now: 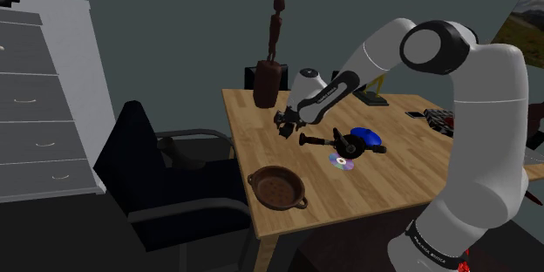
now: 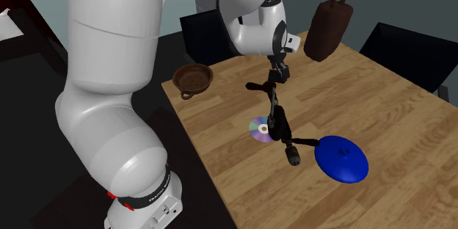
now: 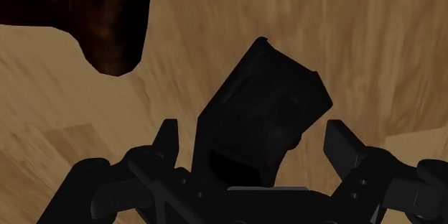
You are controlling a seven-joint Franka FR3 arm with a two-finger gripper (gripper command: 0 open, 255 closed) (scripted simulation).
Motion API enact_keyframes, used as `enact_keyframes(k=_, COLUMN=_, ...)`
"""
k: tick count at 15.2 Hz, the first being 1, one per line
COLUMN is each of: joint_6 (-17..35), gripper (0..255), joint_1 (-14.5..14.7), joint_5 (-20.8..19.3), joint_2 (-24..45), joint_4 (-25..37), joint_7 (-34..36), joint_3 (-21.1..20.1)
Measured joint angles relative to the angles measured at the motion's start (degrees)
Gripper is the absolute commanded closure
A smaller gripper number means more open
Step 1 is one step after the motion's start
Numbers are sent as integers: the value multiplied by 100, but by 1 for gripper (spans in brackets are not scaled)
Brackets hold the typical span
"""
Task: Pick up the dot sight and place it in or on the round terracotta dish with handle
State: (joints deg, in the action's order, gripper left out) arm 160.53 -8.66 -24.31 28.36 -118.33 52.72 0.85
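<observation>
step: grasp sight | pincer wide, sight end between fingers, untouched | tip: center on it, go lower, close firm b4 lift | dish well apart

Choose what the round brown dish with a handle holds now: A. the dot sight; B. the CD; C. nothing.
C: the dish is empty, and the dot sight lies on the table under the gripper.
</observation>
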Motion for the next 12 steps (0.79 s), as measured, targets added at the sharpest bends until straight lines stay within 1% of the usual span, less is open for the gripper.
enact_keyframes(k=2, joint_6=50, gripper=0, joint_1=7, joint_5=-17, joint_2=113, joint_4=64, joint_7=16, joint_3=22)
enact_keyframes(k=7, joint_6=65, gripper=0, joint_1=10, joint_5=-23, joint_2=148, joint_4=87, joint_7=21, joint_3=29)
enact_keyframes(k=8, joint_6=65, gripper=255, joint_1=10, joint_5=-23, joint_2=149, joint_4=87, joint_7=21, joint_3=29)
enact_keyframes(k=12, joint_6=68, gripper=255, joint_1=9, joint_5=-23, joint_2=146, joint_4=86, joint_7=21, joint_3=28)
